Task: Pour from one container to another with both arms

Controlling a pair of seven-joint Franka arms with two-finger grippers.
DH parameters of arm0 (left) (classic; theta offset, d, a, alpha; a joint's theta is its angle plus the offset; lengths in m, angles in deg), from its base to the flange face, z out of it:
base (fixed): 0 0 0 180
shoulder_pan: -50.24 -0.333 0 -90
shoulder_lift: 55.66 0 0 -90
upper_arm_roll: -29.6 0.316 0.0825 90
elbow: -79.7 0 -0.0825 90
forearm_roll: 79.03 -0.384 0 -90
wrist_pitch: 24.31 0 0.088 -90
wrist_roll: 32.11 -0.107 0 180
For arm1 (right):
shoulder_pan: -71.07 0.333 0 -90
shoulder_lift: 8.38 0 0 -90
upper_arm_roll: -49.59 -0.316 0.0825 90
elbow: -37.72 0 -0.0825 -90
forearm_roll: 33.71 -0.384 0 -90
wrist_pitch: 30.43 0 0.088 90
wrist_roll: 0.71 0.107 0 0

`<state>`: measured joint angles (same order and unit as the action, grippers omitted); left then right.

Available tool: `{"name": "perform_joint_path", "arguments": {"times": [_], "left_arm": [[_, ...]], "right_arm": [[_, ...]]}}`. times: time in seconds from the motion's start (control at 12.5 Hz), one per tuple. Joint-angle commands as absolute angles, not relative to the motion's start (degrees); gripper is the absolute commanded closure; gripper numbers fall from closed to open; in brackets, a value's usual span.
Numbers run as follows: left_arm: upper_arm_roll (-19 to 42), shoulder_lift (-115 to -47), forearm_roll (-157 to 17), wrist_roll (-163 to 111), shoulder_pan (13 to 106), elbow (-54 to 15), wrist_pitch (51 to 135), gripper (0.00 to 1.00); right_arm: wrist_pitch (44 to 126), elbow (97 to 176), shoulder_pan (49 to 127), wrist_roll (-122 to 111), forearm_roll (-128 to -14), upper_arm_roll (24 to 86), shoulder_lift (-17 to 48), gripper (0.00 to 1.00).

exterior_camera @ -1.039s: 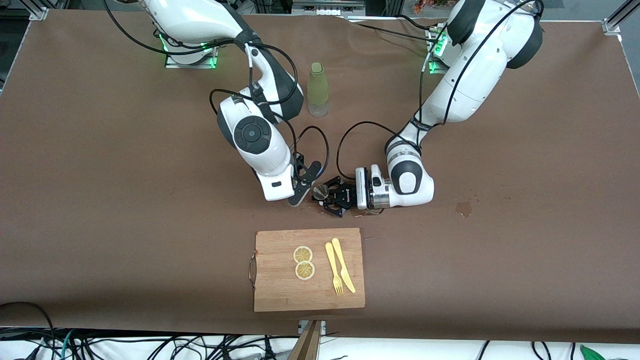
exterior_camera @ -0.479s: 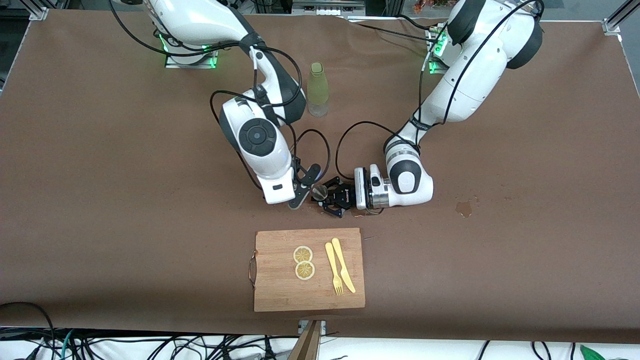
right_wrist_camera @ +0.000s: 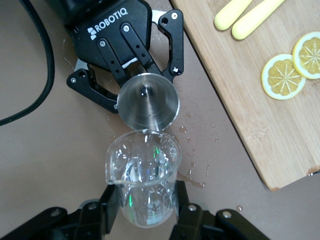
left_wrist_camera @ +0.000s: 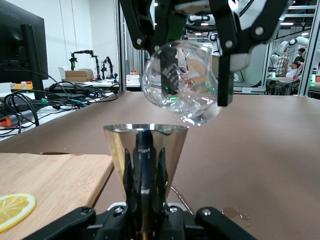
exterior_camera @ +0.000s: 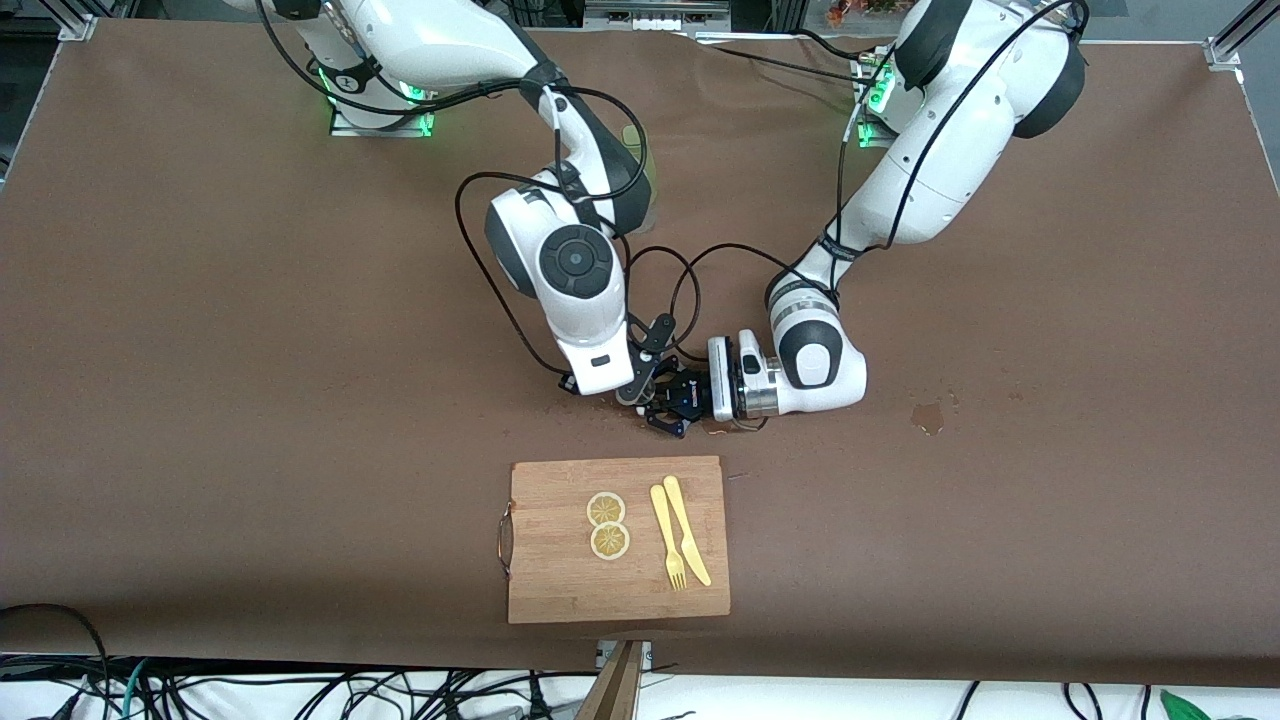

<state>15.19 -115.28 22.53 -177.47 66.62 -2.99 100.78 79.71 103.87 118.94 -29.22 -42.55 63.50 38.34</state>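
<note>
My left claw [right_wrist_camera: 131, 64] grips the small silvery steel jigger [right_wrist_camera: 148, 100] upright above the brown bench [exterior_camera: 200, 350]. My right claw [left_wrist_camera: 192, 47] clamps the small clear glass [left_wrist_camera: 181, 81], tilted, lip over the jigger's rim.

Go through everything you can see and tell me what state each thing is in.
Clear drinking glass: tipped above jigger, held by right gripper.
Silvery steel jigger: upright, held by left gripper.
Lemon slices: lying on wooden cutting board.
Yellow fork and knife: lying on board.
</note>
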Motion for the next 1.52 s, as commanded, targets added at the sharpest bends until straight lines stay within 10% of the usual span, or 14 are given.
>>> {"name": "perform_joint_path", "arguments": {"times": [0.0,1.44], "left_arm": [[14.3,-115.9,24.9,-179.0,66.2,-2.0,101.4,1.0],[14.0,-115.9,24.9,-179.1,66.1,-2.0,101.4,1.0]], "right_arm": [[77.6,101.0,120.5,-30.7,-40.8,64.9,40.0,0.82],[75.1,94.7,123.7,-40.8,-35.3,69.5,43.7,0.8]]}}
